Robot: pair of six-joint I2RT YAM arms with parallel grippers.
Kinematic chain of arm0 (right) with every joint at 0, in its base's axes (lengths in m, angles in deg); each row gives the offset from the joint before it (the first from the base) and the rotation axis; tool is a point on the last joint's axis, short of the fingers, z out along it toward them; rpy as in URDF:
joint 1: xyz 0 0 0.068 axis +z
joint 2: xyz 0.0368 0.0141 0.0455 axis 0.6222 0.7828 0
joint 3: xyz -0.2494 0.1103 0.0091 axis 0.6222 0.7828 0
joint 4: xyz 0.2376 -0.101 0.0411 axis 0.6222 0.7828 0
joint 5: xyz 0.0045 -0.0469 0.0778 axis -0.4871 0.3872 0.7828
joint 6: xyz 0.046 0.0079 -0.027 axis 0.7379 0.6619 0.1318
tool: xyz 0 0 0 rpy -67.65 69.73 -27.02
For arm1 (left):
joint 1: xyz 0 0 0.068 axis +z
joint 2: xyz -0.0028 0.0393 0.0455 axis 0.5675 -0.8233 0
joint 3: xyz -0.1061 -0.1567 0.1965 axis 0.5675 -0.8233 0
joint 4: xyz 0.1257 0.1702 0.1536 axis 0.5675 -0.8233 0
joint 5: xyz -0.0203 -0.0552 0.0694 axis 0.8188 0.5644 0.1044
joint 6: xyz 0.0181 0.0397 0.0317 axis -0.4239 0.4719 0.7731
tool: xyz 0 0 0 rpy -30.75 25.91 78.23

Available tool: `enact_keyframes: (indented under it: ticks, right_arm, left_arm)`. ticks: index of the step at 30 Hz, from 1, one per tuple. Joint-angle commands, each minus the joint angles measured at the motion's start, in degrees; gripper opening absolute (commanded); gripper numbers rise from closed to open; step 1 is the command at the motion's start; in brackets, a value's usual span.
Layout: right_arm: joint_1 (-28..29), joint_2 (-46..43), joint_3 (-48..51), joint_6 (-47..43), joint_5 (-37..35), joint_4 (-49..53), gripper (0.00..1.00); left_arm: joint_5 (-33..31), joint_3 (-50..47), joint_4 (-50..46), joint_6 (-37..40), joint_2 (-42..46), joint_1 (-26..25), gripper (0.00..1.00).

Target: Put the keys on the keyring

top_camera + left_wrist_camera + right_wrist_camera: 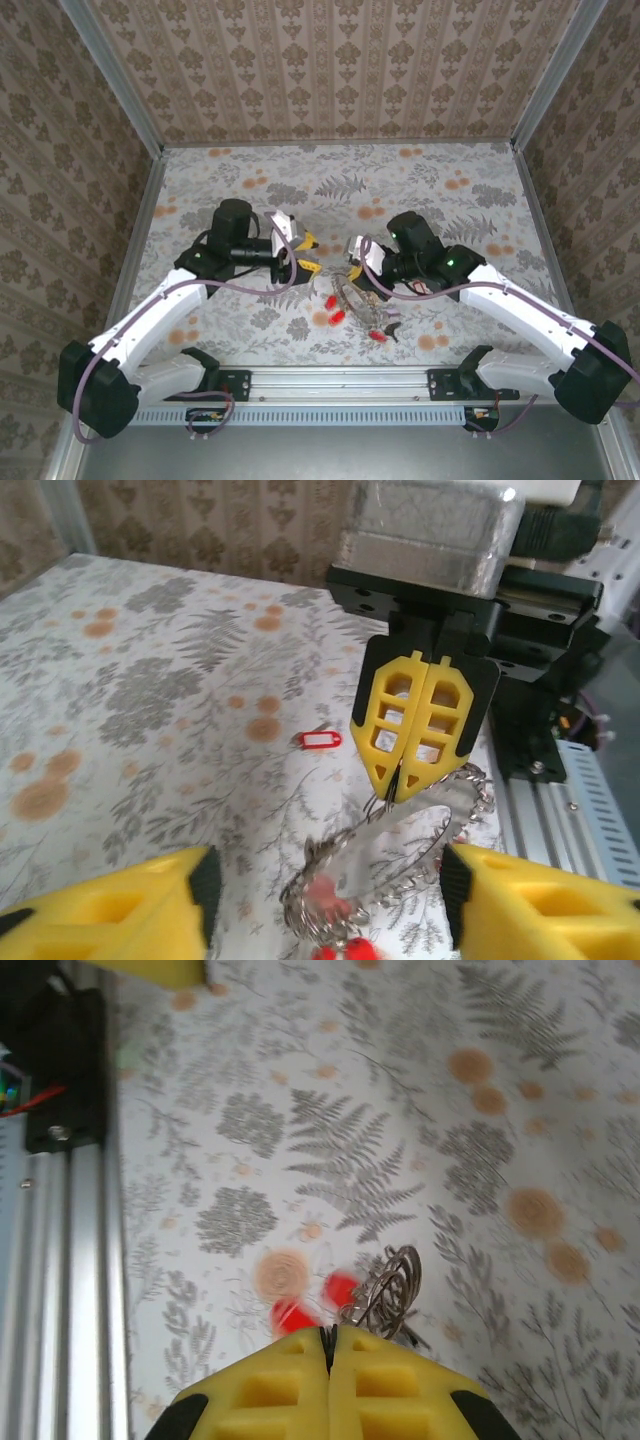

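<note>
Floral-patterned tabletop [450, 200], centre: the right gripper [400, 783] is clenched on the large thin grey metal keyring [392, 1285]. The left gripper [311, 254] is released, its jaws short of the ring. Small red-headed keys [338, 318] cluster at its near side.

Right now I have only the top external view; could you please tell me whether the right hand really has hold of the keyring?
Observer: Yes. In the left wrist view the right hand is shut, its tips pinching the keyring wire.
Operator: Thank you. Is the other one touching the ring?
Observer: I see no contact; the left hand is open, and the ring sits beyond its tips.
Operator: Is anything threaded on it?
Observer: I cannot tell; the right wrist view shows two blurred red keys close beside it.
</note>
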Motion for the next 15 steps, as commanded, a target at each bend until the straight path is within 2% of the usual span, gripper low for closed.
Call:
enact_keyframes:
  ticks: [1,4,8,15]
  right_arm:
    - [0.2,-2.2,-2.8,-3.0,8.9,-0.4,0.0]
    - [0.2,-3.3,-2.4,-1.1,11.9,-4.0,0.0]
    - [0.2,-4.1,-2.1,-0.7,15.1,-6.8,0.0]
    - [0.2,-6.1,1.0,-2.3,20.1,-14.3,0.0]
  left_arm:
    - [4.9,-0.3,2.7,5.5,-0.8,-2.4,0.54]
    - [3.4,-1.2,4.0,5.9,-0.7,-4.4,0.52]
    - [3.4,-3.6,6.4,5.1,2.0,-5.4,0.41]
    - [2.9,-7.3,3.8,8.2,9.3,-6.3,0.38]
